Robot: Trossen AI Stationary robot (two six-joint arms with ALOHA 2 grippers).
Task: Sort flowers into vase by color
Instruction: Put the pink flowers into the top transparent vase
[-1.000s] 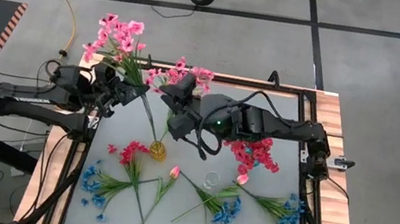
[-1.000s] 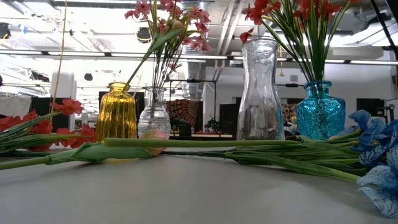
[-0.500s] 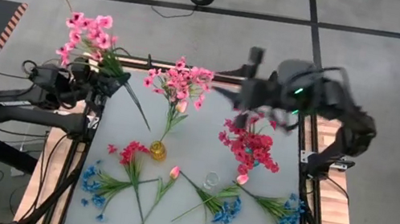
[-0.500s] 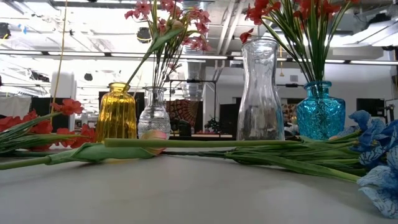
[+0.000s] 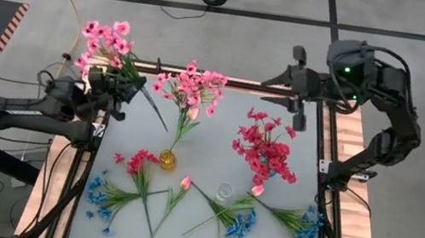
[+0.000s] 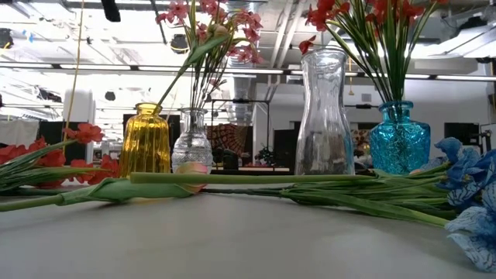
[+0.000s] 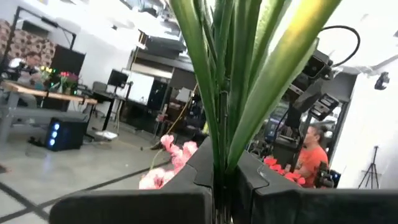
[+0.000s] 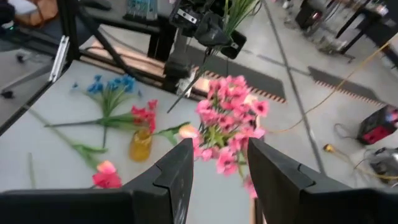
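My left gripper [image 5: 118, 86] is over the table's far left corner, shut on a bunch of light pink flowers [image 5: 105, 39]. My right gripper [image 5: 297, 107] [image 8: 217, 167] hangs open above the far right corner and touches nothing. A second light pink bunch [image 5: 192, 88] [image 6: 209, 23] stands with its stems in a small clear vase [image 6: 191, 141]. Deep red-pink flowers [image 5: 263, 152] stand in a blue vase [image 6: 397, 136]. A yellow vase [image 5: 166, 161] holds a tulip and a tall clear vase [image 6: 325, 116] holds none. Red-pink sprigs [image 5: 140, 163] and blue sprigs [image 5: 104, 196] lie flat on the table. My left gripper pinches the bunch's green stems [image 7: 217, 155] between its two fingers [image 7: 249, 174], about midway along them and across them. The bunch is lifted clear and tilted. Its blossoms point up and to the far left, and its cut ends [image 5: 158, 120] stick out toward the table's middle.
More blue sprigs [image 5: 234, 222] [image 5: 303, 225] and a tulip [image 5: 184, 183] lie along the near half. The middle strip between the vases is bare. Wooden side rails [image 5: 348, 159] border the table. A person in an orange shirt [image 7: 309, 163] sits far off in the room.
My right gripper has drawn back from the pink bunch in the vase toward the far right corner and has risen. That bunch stays in the vase. My left gripper has carried its bunch toward the left edge, then a little back toward the right.
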